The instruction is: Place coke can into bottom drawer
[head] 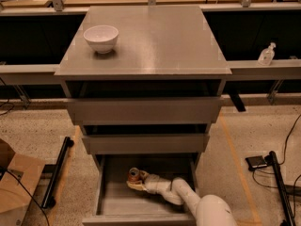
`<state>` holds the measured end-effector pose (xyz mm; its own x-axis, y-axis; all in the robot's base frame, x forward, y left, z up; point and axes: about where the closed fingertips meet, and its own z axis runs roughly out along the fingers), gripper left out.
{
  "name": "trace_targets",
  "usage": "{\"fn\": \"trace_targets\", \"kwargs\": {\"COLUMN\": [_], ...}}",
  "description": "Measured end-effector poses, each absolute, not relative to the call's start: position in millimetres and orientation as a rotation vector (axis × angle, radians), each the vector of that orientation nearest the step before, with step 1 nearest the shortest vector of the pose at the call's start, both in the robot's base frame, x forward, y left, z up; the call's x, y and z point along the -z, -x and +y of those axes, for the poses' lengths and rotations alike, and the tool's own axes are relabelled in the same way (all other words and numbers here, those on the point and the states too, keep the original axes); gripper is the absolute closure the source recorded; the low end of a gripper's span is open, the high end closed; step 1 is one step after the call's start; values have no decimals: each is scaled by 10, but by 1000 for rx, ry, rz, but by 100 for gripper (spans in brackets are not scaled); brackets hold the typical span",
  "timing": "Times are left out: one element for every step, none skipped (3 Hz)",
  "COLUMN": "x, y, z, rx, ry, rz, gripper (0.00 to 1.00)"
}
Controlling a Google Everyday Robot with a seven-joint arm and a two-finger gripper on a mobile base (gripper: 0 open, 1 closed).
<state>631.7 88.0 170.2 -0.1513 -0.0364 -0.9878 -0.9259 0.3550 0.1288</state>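
The bottom drawer (113, 199) of the grey cabinet is pulled open and shows its grey box interior. The coke can (134, 174), red with a silver top, is inside the drawer near its back middle, upright or slightly tilted. My white arm reaches in from the lower right, and the gripper (136, 181) sits at the can, its fingers around the can's lower part. I cannot tell whether the can rests on the drawer floor.
A white bowl (100, 38) stands on the cabinet top (155, 41) at the left. Two upper drawers (143, 111) stick out slightly. A cardboard box (16, 185) and a black bar (56, 173) lie on the floor at left, cables and a black stand (277, 178) at right. A clear bottle (266, 54) stands on the right ledge.
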Motion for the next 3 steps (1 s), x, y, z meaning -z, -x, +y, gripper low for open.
{"fn": "trace_targets", "kwargs": {"x": [-1701, -1702, -1702], "y": [-6313, -6304, -6303], "z": [921, 936, 937], "rx": [-1018, -1026, -1026], "ry": [914, 914, 914], "rz": [1504, 1501, 1501], "gripper": [13, 0, 0]}}
